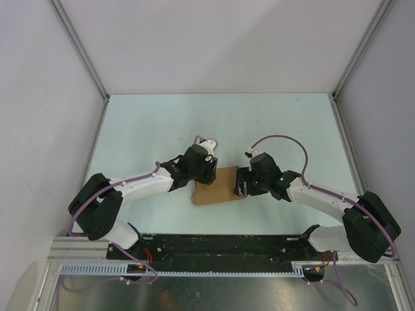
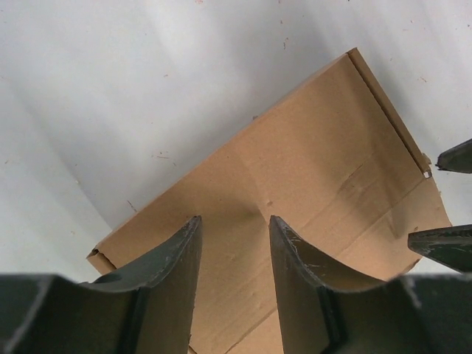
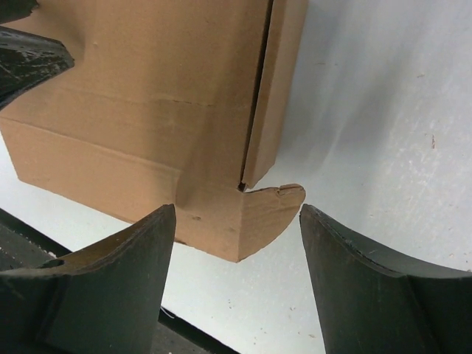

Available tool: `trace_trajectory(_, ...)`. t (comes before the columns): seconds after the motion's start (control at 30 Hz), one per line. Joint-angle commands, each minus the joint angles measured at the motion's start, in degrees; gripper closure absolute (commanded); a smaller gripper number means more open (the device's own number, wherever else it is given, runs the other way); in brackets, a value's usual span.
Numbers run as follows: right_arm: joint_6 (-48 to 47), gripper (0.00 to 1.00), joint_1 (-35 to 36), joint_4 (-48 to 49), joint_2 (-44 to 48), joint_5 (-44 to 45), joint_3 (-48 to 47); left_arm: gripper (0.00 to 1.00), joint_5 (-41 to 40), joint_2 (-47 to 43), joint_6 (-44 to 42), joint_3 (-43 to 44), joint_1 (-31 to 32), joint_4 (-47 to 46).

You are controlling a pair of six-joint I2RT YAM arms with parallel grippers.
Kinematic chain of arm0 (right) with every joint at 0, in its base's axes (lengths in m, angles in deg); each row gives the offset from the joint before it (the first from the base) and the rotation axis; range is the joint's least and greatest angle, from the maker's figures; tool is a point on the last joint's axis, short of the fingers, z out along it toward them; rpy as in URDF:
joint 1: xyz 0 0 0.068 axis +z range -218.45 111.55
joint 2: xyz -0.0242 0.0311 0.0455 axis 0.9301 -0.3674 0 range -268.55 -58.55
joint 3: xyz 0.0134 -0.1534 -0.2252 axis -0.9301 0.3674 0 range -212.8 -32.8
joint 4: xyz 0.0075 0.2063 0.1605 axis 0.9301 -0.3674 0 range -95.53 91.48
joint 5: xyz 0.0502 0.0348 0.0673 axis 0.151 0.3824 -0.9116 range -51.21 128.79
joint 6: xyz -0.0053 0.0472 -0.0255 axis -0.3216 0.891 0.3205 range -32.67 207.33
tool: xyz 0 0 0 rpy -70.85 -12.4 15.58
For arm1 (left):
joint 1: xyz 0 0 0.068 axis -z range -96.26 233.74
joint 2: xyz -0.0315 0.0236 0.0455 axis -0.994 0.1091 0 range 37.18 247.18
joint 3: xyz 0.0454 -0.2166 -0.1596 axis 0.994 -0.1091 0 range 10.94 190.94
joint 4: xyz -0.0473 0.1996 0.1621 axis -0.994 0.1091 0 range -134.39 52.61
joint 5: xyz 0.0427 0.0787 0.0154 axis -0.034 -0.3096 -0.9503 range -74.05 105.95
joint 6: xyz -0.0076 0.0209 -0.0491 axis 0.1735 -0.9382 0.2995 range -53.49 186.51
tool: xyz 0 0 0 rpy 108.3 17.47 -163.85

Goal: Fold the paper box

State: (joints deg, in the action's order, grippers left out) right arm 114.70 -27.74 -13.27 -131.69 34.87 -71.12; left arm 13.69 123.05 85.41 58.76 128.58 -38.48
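The brown paper box lies near the table's front edge, between both arms, folded into a shallow closed shape. My left gripper is over the box's left end. In the left wrist view its jaws stand open above the flat top panel, gripping nothing. My right gripper is at the box's right end. Its jaws stand open around a rounded corner tab sticking out from the box, and neither finger touches the tab. A side flap stands slightly ajar.
A black mounting rail runs along the near edge in front of the box. White walls with aluminium posts enclose the pale table on three sides.
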Motion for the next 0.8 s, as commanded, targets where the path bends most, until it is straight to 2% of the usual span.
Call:
trace_trajectory(0.0,1.54,0.27,0.25,5.51,-1.21,-0.82,1.15,0.53,-0.64,0.44,-1.23,0.88,0.42,-0.55)
trace_trajectory(0.47,1.45,0.37,0.07,10.44,-0.86,-6.53,3.26,0.54,-0.29,0.88,-0.79,0.79,0.42,-0.64)
trace_trajectory(0.63,1.89,0.48,-0.19,10.61,-0.95,-7.24,3.35,0.55,-0.29,0.97,-0.7,0.7,0.42,-0.55)
trace_trajectory(0.77,1.89,0.51,-0.54,10.52,-1.12,-7.59,3.34,0.55,-0.29,0.8,-0.79,0.7,0.51,-0.55)
